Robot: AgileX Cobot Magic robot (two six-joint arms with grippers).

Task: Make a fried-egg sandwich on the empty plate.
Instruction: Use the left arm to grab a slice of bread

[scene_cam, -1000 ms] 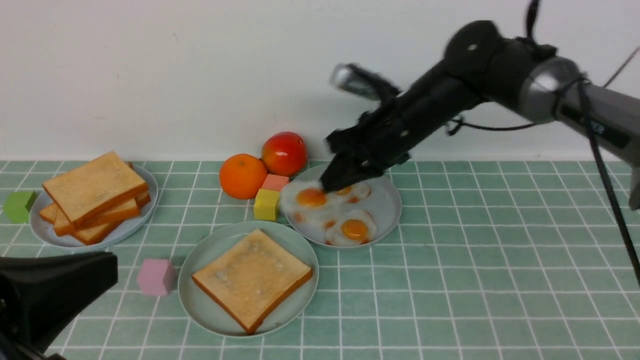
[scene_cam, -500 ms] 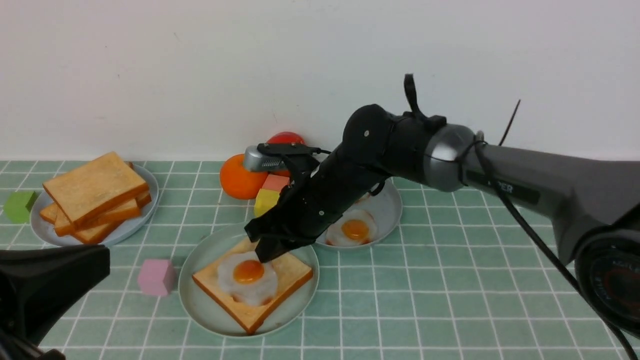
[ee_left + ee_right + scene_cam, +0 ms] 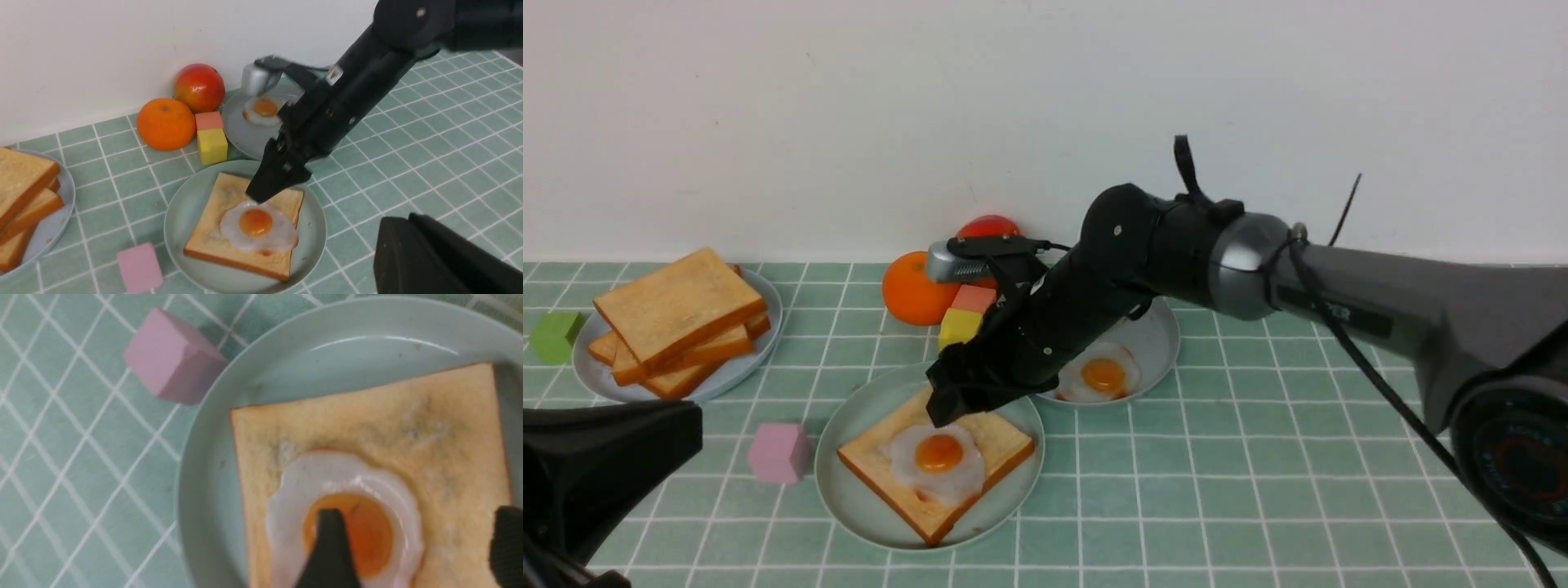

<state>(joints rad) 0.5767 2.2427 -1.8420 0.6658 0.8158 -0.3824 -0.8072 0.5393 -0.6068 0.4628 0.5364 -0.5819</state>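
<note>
The right pincer, spread apart, partly hides the egg; the left pincer, largely cropped, seems closed.

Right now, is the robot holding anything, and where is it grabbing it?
Nothing. The right gripper is open above the fried egg, which lies on the toast. The left gripper is shut and empty.

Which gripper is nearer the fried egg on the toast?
Right. The right gripper hovers just above the far edge of the fried egg; the left gripper sits well away, near left.
</note>
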